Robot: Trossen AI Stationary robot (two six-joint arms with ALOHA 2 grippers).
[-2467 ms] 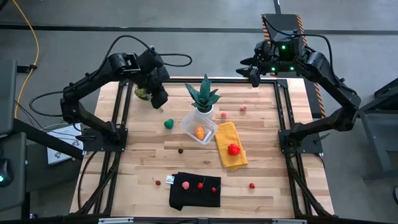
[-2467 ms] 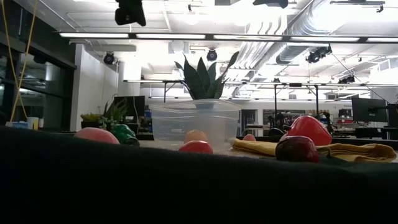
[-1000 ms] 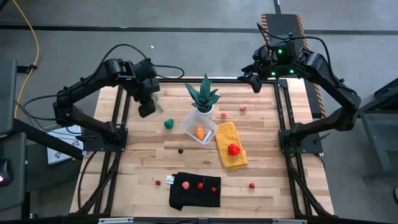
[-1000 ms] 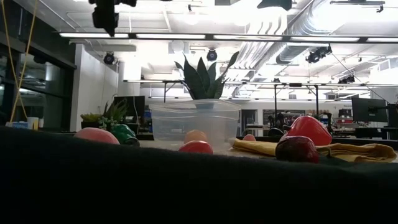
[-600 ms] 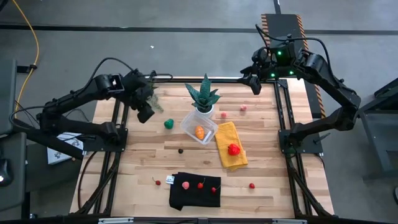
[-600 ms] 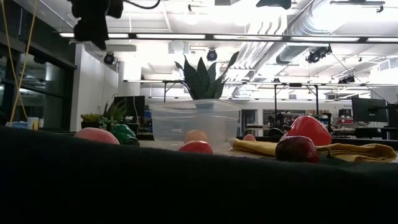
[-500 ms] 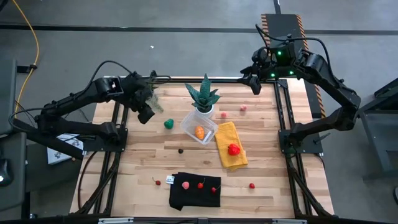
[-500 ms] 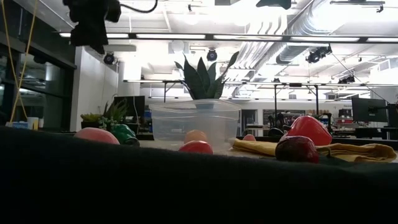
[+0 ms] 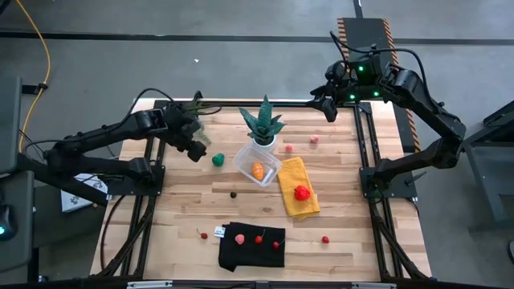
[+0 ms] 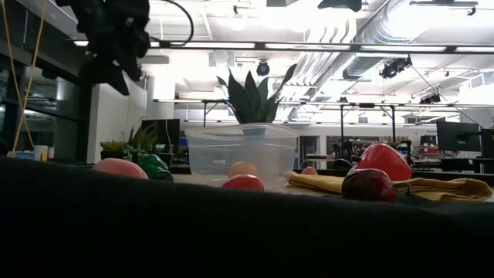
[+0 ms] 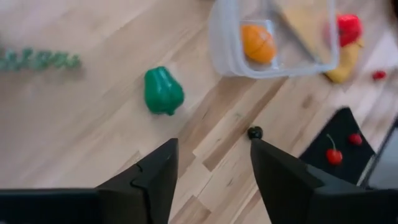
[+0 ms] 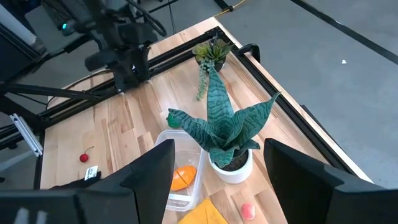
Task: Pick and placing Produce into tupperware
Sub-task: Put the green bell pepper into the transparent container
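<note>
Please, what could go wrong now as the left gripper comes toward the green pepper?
The left gripper, open, hangs near the green pepper; the rounded toy might roll away if one finger touches it first. The clear tupperware, holding an orange fruit, sits against the white plant pot, so carrying could brush the leaves.

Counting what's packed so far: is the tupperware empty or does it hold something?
Not empty. The tupperware holds one orange fruit, seen through its open top from above; nothing else shows inside.
</note>
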